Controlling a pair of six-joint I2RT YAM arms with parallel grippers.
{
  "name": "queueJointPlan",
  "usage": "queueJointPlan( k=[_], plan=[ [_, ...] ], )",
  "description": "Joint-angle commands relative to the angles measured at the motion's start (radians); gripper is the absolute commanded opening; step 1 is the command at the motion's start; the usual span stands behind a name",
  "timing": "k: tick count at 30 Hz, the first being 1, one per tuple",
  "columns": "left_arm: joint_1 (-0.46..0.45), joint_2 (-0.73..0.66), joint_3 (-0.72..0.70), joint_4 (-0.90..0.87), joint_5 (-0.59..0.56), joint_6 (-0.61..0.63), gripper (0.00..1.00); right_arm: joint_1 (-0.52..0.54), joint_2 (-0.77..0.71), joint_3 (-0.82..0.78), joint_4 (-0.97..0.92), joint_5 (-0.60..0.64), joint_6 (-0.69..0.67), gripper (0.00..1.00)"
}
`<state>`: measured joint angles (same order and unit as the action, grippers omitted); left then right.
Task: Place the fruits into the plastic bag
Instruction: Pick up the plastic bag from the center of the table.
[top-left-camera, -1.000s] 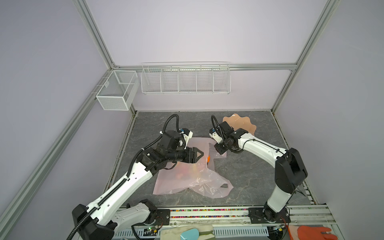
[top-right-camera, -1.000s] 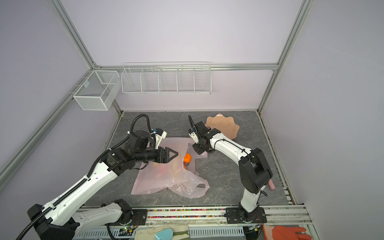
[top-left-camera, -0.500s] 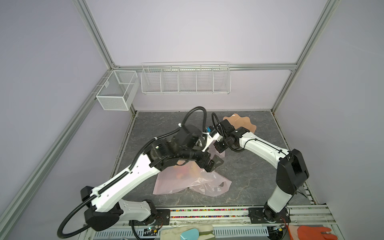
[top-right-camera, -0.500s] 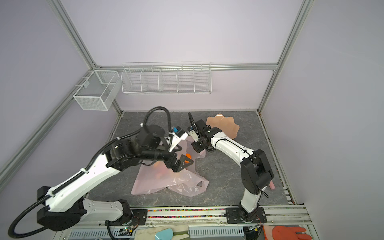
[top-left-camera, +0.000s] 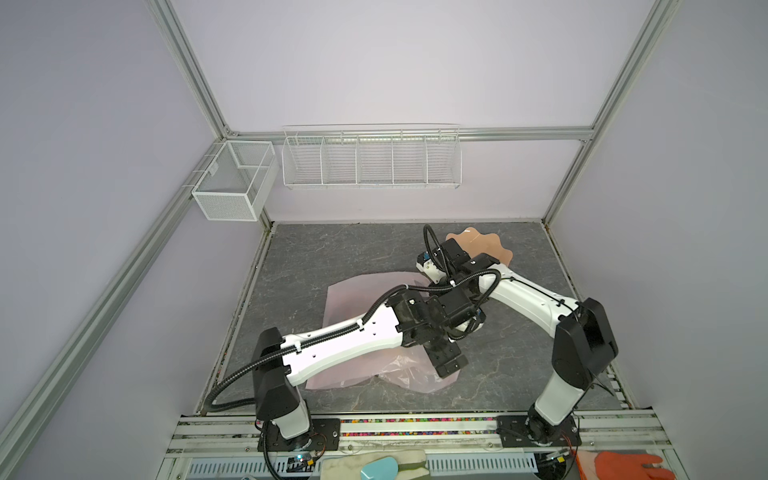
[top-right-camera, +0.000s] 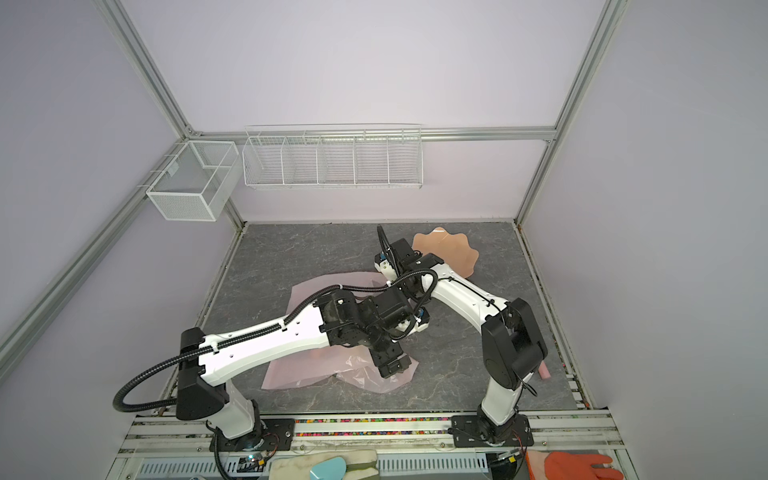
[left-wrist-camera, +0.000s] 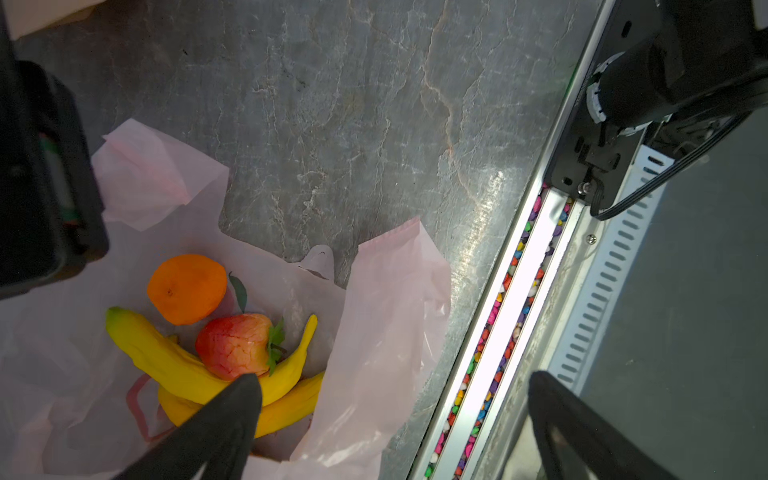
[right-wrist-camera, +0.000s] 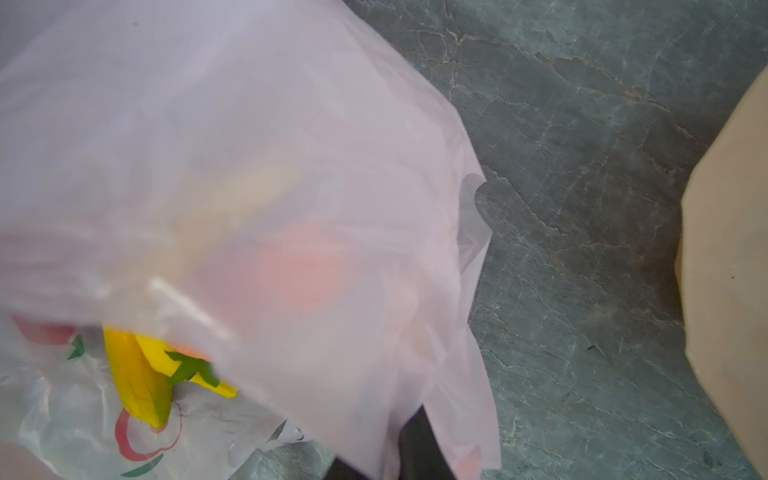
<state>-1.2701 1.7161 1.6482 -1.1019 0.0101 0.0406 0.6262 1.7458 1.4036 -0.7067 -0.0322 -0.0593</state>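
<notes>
Step in hand: the drop of the tangerine (left-wrist-camera: 187, 289), judged complete. It lies inside the plastic bag (left-wrist-camera: 386, 316), just beside a strawberry (left-wrist-camera: 235, 347). The strawberry rests on two bananas (left-wrist-camera: 166, 361).

Left tool (left-wrist-camera: 395, 378): released, fingers spread wide, nothing between them. It hangs over the bag's near lip and the bare tabletop (left-wrist-camera: 332, 104).

Right tool (right-wrist-camera: 409, 453): clenched on the bag's upper film. The film is pinched between its two visible dark fingers and stands lifted off the tabletop, so the mouth gapes. More fruit shapes show through the film, one red and one pale. They cannot be counted.

The bowl (top-left-camera: 486, 245) shows no fruit on its visible part. No loose fruit is seen on the tabletop in either top view.

Next move, as judged: the left arm lies across the right forearm in both top views, so it should clear first. If every fruit is in, the right tool need only lower the film and let go, without tipping the pile toward the mouth.

Change over the last second: the left tool was at the bag's mouth with partly open, empty fingers, the tangerine already lying just beyond them. It has since opened fully, and the arm has swung across the bag toward the front rail (left-wrist-camera: 511, 307). The right arm has barely shifted and has the same hold.
</notes>
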Motion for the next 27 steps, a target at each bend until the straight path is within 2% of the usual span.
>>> queueJointPlan(
  k=[1,7,13,15,20,23,25,26,27],
  plan=[
    [-0.017,0.056,0.039,-0.08,-0.047,0.052,1.0,-0.007,-0.011,0.013,-0.02,-0.029,0.001,0.11],
    [-0.047,0.151,0.069,-0.13,-0.068,0.074,0.98,-0.009,-0.005,0.008,-0.017,-0.039,0.006,0.11],
    [-0.055,0.166,0.021,-0.089,-0.069,0.073,0.85,-0.011,-0.005,0.008,-0.017,-0.042,0.006,0.11],
    [-0.055,0.167,0.01,-0.087,-0.079,0.076,0.75,-0.013,-0.005,0.009,-0.017,-0.042,0.007,0.11],
    [-0.057,0.166,-0.026,-0.065,-0.09,0.074,0.36,-0.017,-0.002,0.015,-0.022,-0.043,0.012,0.11],
    [-0.059,0.145,-0.045,-0.043,-0.087,0.062,0.2,-0.022,-0.006,0.011,-0.024,-0.046,0.02,0.1],
    [-0.058,0.12,-0.059,-0.026,-0.091,0.054,0.06,-0.029,-0.012,0.003,-0.021,-0.056,0.027,0.09],
    [-0.058,0.106,-0.065,-0.018,-0.094,0.049,0.0,-0.034,-0.015,-0.002,-0.018,-0.063,0.034,0.09],
    [-0.058,0.094,-0.069,-0.014,-0.097,0.044,0.0,-0.039,-0.02,-0.007,-0.015,-0.069,0.042,0.09]
  ],
)
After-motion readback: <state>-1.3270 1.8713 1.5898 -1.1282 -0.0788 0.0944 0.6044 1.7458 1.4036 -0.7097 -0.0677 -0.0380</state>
